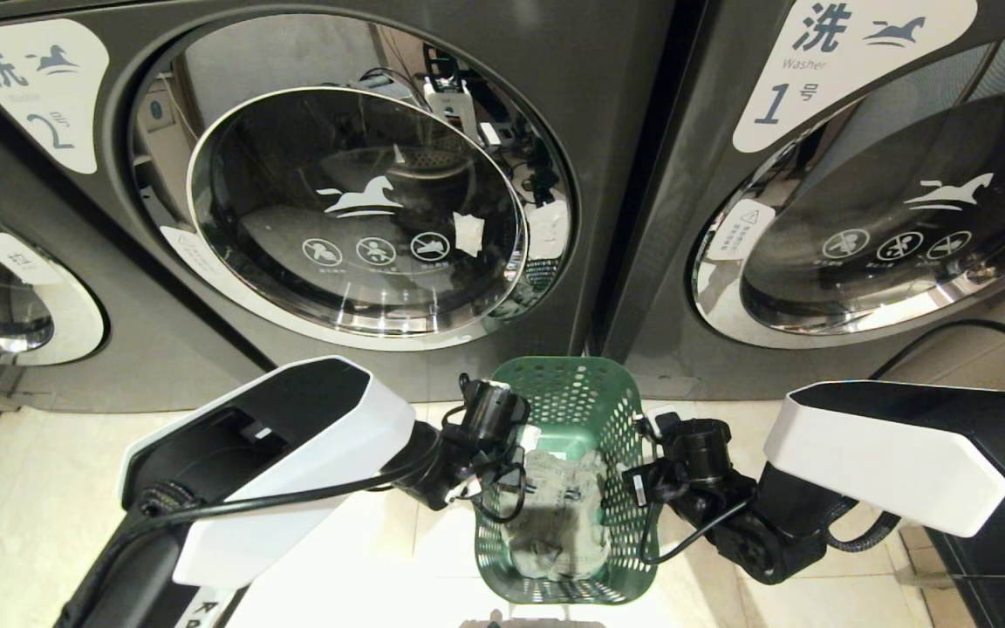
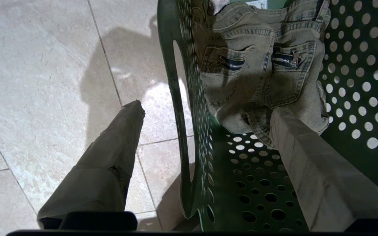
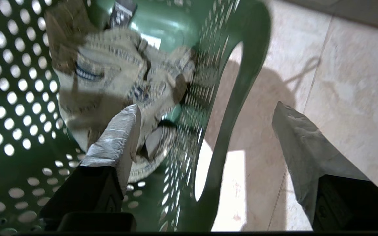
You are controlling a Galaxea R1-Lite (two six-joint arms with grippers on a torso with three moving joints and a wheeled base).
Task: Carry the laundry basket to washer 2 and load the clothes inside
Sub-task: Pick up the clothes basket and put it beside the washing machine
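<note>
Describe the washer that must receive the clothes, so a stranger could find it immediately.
Three dark grey front-load washers stand in a row above the green laundry basket. Washer 2 is the middle one, directly behind the basket. Only its white label reads "2"; the neighbour on the right reads "1".

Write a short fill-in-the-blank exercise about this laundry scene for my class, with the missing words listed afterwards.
1. The laundry basket stands on the tiled ____.
2. Each gripper has one finger inside the basket wall and one ____ it.
3. The clothes lie ____ the basket.
4. The washer at the basket's left bears the number ____.

Missing words: floor; outside; inside; 2
</note>
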